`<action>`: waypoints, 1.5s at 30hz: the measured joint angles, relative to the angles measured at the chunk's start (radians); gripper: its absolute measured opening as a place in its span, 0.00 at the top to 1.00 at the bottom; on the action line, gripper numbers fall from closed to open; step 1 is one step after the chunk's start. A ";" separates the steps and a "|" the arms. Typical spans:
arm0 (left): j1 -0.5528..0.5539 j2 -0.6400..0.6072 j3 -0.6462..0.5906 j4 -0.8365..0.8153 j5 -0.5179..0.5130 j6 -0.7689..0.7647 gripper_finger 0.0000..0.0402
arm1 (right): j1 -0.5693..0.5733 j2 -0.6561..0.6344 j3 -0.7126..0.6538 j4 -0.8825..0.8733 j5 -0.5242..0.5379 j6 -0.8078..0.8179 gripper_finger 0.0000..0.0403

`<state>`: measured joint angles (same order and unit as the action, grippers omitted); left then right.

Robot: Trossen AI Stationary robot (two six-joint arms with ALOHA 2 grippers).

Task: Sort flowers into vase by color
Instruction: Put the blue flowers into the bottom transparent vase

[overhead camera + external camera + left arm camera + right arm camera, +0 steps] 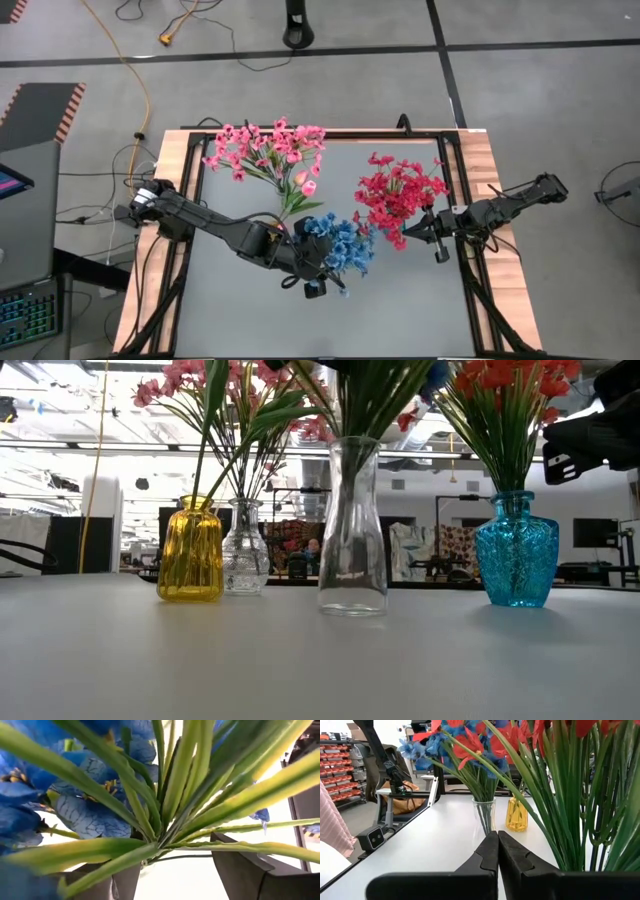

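Blue flowers (340, 245) stand in a tall clear vase (352, 530) at mid-table. My left gripper (318, 275) is among them and open. In the left wrist view its fingers (240, 870) stand on either side of the green stems (155, 842), just below the blue blossoms (85, 812). Red flowers (400, 190) stand in a blue vase (516, 550). Pink flowers (265, 150) rise from a yellow vase (190, 550) and a small cut-glass vase (245, 550). My right gripper (437, 238) is shut (497, 851), in the air beside the red flowers and touching nothing. My left gripper has the blue flowers' stem bundle (155, 842) between its open fingers, just under the leaves. A long leaf (100, 865) crosses in front of one finger. I cannot tell whether either finger touches the stems.
The four vases stand in a loose row across the table's far half. The near half of the grey tabletop (300, 320) holds nothing that shows. A black frame (470, 250) runs along the table's sides. Cables lie on the floor beyond the far edge.
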<state>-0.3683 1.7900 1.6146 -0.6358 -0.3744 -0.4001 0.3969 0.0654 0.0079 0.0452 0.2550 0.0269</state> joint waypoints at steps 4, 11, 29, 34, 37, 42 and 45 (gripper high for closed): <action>0.000 -0.016 0.000 -0.060 -0.035 -0.009 0.46 | 0.000 0.000 0.000 0.000 0.000 0.000 0.91; -0.014 -0.033 0.000 -0.087 -0.049 -0.006 0.49 | 0.000 0.000 0.000 0.000 0.001 0.000 0.91; -0.019 -0.032 0.000 -0.092 0.002 0.004 0.49 | 0.000 0.000 0.000 0.000 0.003 0.000 0.91; -0.019 -0.032 0.000 -0.092 -0.005 -0.031 0.49 | 0.000 0.000 0.000 0.000 0.004 0.000 0.91; -0.019 -0.031 0.000 -0.093 -0.005 -0.031 0.49 | 0.000 0.000 0.000 0.000 0.004 0.000 0.91; -0.019 -0.031 0.000 -0.093 -0.005 -0.031 0.49 | 0.000 0.000 0.000 0.000 0.004 0.000 0.91; -0.019 -0.031 0.000 -0.093 -0.006 -0.031 0.49 | 0.000 0.000 0.000 0.001 0.004 0.000 0.91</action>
<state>-0.3874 1.7588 1.6146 -0.7292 -0.3801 -0.4309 0.3969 0.0650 0.0082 0.0460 0.2592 0.0269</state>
